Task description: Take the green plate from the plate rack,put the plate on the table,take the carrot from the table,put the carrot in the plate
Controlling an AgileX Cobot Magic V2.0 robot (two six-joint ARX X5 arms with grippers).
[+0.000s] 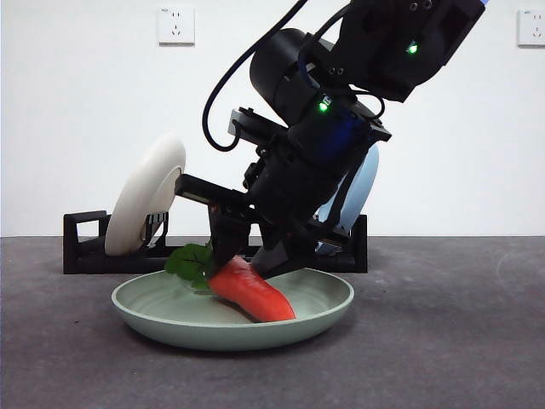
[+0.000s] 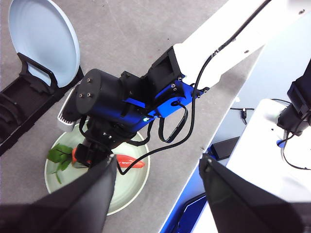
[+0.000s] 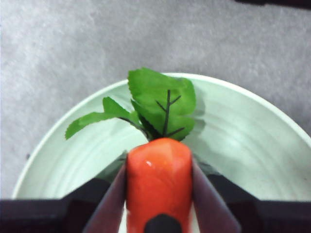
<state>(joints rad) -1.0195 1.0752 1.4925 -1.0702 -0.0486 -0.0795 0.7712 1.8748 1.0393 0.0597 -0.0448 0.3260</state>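
**Carrot tip down in the plate, ready to let go**

I have the right claw (image 1: 243, 256) pinching the carrot (image 1: 251, 292) at its thick end, low centre of the front view. Its long axis slants down to the right, tip resting in the green plate (image 1: 324, 317) on the table (image 1: 460, 341). Release should mean spreading the jaws, I judge. The left claw (image 2: 158, 170) hangs spread, high above.

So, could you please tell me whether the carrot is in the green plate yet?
In, though not released: the carrot has its tip on the green plate, leaves over the plate's inside, with the right claw shut on it.
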